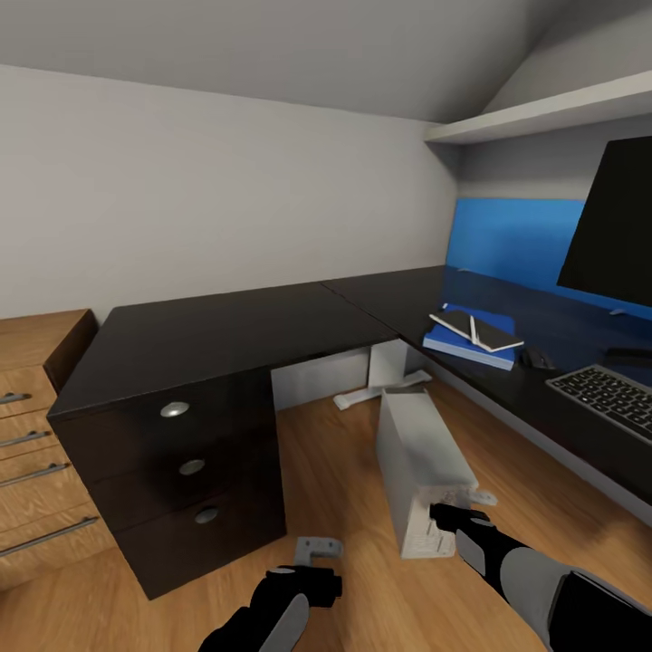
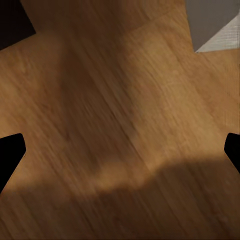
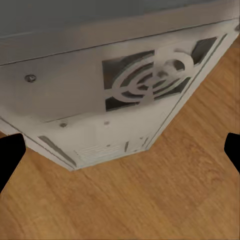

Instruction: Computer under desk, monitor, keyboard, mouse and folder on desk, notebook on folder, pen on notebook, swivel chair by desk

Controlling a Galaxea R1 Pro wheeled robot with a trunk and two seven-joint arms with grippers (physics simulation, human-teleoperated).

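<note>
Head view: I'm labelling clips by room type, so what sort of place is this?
Probably a home office corner under a sloped ceiling: a black L-shaped desk with a monitor and keyboard on it, a grey computer tower on the wood floor.

No legible text, label, brand, number or sign is found in any view. Faint dark markings are seen on the near end face of the computer (image 1: 426,534) in the head view, but they are too small and blurred to be read. The keys of the keyboard (image 1: 605,396) are rendered without discernible characters. The rear panel of the computer (image 3: 125,100) carries no readable marking.
</note>
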